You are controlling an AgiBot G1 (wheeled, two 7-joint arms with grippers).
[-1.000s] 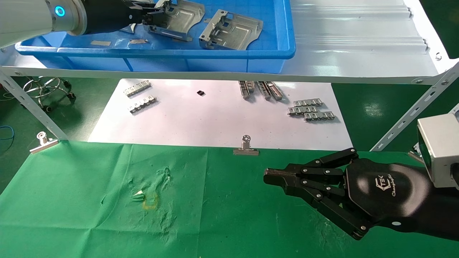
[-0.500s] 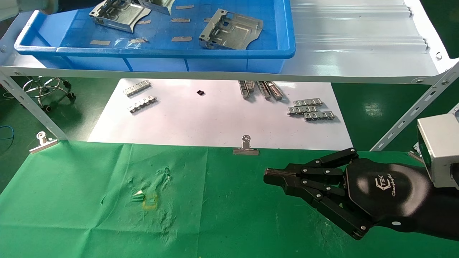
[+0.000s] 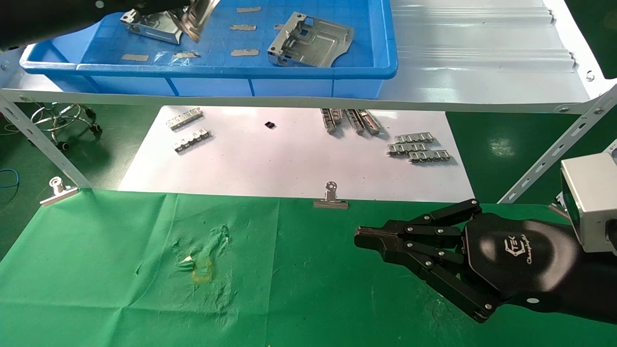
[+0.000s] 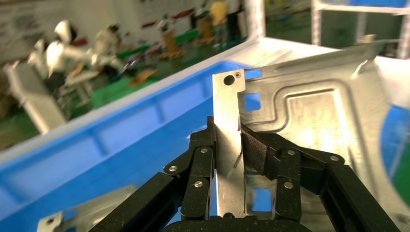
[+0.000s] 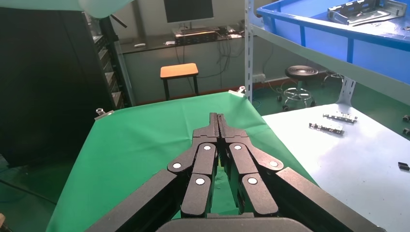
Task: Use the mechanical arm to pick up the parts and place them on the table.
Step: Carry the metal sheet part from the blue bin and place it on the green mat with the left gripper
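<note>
My left gripper [image 4: 227,129] is shut on the upturned edge of a shiny silver part [image 4: 309,111], holding it tilted above the blue bin [image 4: 121,130]. In the head view that held part [image 3: 196,15] shows at the top left under the dark left arm. Two more parts lie in the bin, one at its left [image 3: 149,24] and one at its right [image 3: 311,38]. My right gripper [image 3: 359,238] is shut on nothing and hovers low over the right side of the green table [image 3: 120,270]. The right wrist view shows its fingers [image 5: 205,133] pressed together.
The blue bin [image 3: 217,72] stands on a grey metal shelf [image 3: 482,58] above a white sheet [image 3: 289,164] with small chain-like strips [image 3: 418,148]. Binder clips [image 3: 330,197] edge the green cloth. A shelf brace [image 3: 554,149] slants down near my right arm.
The left gripper has moved left across the bin, and the part in it now hangs tilted over the bin's left part. The right arm has not moved.
</note>
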